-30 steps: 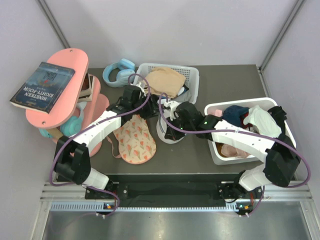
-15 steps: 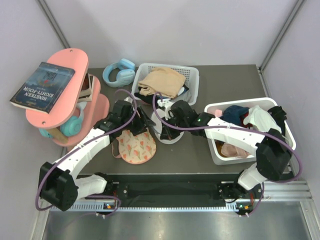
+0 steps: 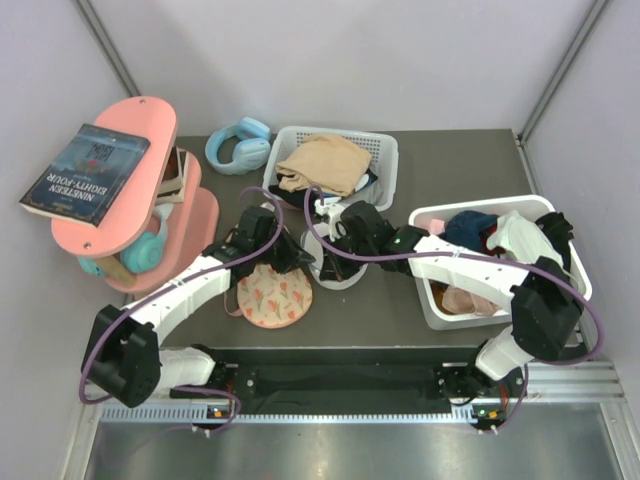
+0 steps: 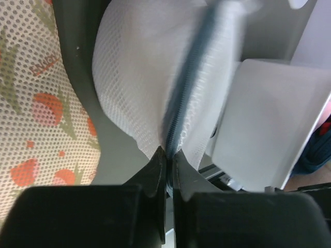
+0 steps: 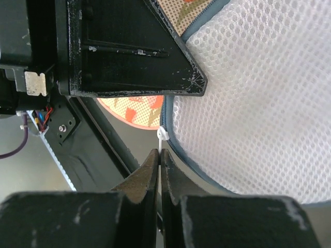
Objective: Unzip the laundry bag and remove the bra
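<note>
Beside patterned cloth, left pincer (image 4: pixel 166 157) seemingly pinching laundry bag (image 4: pixel 134 77) rim

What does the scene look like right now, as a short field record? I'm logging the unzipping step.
left gripper: shut on the laundry bag at its zip rim
right gripper: shut, tips at the white zip pull
bag position: on the table, between both grippers
bra: still inside the bag
</note>
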You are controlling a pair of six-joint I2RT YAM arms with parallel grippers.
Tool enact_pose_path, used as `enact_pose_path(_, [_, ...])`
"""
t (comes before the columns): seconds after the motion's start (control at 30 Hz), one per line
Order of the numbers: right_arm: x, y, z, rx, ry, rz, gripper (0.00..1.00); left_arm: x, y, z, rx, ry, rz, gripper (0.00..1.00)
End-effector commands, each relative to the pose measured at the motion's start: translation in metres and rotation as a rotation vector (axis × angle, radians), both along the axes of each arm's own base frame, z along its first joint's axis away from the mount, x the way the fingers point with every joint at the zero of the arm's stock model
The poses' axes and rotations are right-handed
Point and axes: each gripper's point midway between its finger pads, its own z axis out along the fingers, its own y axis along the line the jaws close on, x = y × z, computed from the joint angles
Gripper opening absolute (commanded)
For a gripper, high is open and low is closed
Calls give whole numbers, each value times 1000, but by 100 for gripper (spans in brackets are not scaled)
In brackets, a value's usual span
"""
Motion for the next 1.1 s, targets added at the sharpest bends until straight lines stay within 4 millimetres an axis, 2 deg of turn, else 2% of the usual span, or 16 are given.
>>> enact_pose_path(0.0, [1,9,26,57,-50,14,0,18,-7,20,-23,-87,11,0])
enact_pose_path(0.23, [0,1,19,28,-49,-3,0,26,-1,19,9,-105,9,0])
enact_pose_path(0.4, [4,-9,16,14,-52,-42,0,34,9,23,34,-125,5,0])
enact_pose_path(0.73, [21,-44,10,16,-43,-146,0,51,30,31,83,-160,-38,0])
enact_pose_path(0.77, [22,-47,10,19,-41,-154,0,55,30,38,84,-185,-55,0])
enact_pose_path(0.87, [23,-50,13,26,-49,-158,0,63,26,38,102,-209,-104,0])
enact_pose_path(1.0, [23,-44,17,42,-47,-139,0,78,14,43,109,-216,-177,0])
enact_pose_path(1.03, [23,-42,19,45,-46,-135,0,79,14,43,114,-212,-183,10])
enact_pose_path(1.07, [23,-41,19,47,-47,-132,0,79,14,42,122,-201,-188,24])
